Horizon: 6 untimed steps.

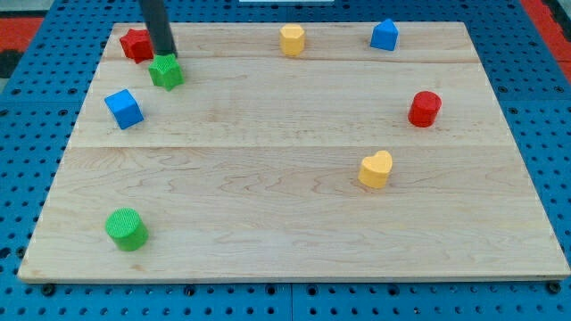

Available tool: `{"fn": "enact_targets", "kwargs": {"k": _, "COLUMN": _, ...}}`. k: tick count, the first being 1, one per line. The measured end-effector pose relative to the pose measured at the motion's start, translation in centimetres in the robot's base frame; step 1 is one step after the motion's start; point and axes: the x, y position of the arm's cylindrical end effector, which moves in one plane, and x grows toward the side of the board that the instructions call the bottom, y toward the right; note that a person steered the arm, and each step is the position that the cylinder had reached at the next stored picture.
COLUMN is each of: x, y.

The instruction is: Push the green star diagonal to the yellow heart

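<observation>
The green star [167, 73] lies near the board's top left corner. My tip [164, 55] stands right at the star's top edge, touching or almost touching it, between the star and a red block [136, 45] to the left. The yellow heart [376, 168] lies right of the board's middle, far from the star toward the view's lower right.
A blue cube [123, 108] lies below and left of the star. A green cylinder [127, 228] sits at the bottom left. A yellow block [292, 40] and a blue block [384, 35] lie along the top edge. A red cylinder [425, 109] lies at the right.
</observation>
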Motion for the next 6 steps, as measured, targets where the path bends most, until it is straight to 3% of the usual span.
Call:
{"fn": "enact_targets", "kwargs": {"k": 1, "x": 3.0, "y": 6.3}}
{"fn": "enact_targets", "kwargs": {"k": 2, "x": -3.5, "y": 4.3}}
{"fn": "enact_targets", "kwargs": {"k": 3, "x": -0.3, "y": -1.3}}
{"fn": "enact_targets", "kwargs": {"k": 4, "x": 3.9, "y": -1.8}}
{"fn": "enact_targets", "kwargs": {"k": 5, "x": 7.9, "y": 3.5}}
{"fn": "enact_targets", "kwargs": {"k": 6, "x": 7.3, "y": 7.2}}
